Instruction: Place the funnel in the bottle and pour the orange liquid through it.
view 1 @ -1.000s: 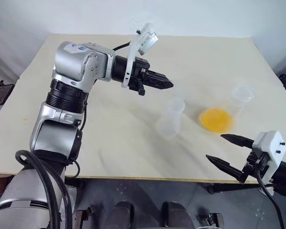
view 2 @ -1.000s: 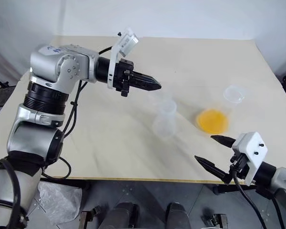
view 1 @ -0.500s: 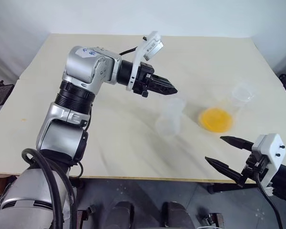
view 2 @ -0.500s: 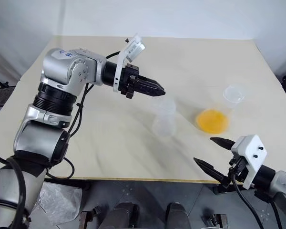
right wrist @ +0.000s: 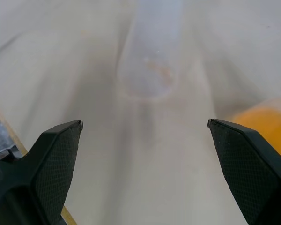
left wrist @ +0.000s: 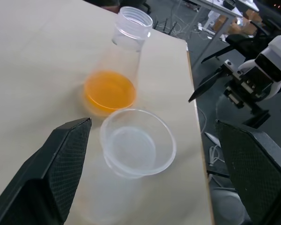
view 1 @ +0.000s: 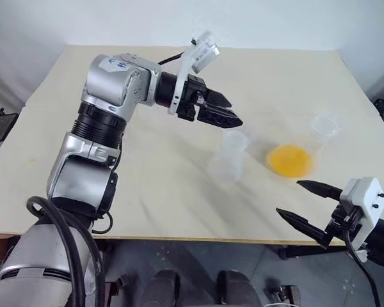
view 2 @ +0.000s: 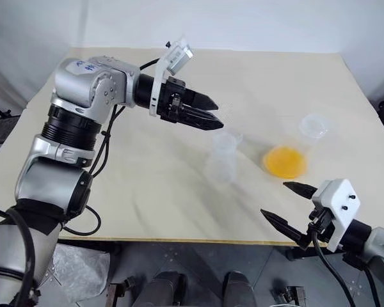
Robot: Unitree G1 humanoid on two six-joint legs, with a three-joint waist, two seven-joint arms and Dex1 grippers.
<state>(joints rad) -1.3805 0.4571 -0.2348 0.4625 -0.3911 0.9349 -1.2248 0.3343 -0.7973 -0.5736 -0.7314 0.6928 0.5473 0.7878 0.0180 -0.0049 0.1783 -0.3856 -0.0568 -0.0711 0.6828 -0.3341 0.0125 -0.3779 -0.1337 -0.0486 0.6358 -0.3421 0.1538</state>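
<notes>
Pale tabletop (view 1: 147, 185) carries the bottle (view 1: 227, 163) at centre with the funnel (left wrist: 138, 143) seated in its neck, and the orange liquid (view 1: 289, 160) lies in the second flask (view 1: 320, 131) at the bottle's 3 o'clock. I judge the left jaws, spread and empty over the funnel, should lift straight clear toward 10 o'clock without brushing the rim, then the right jaws, spread wide at 5 o'clock, take the flask. My left wrist view confirms the cone sits level; head views leave that unclear.
</notes>
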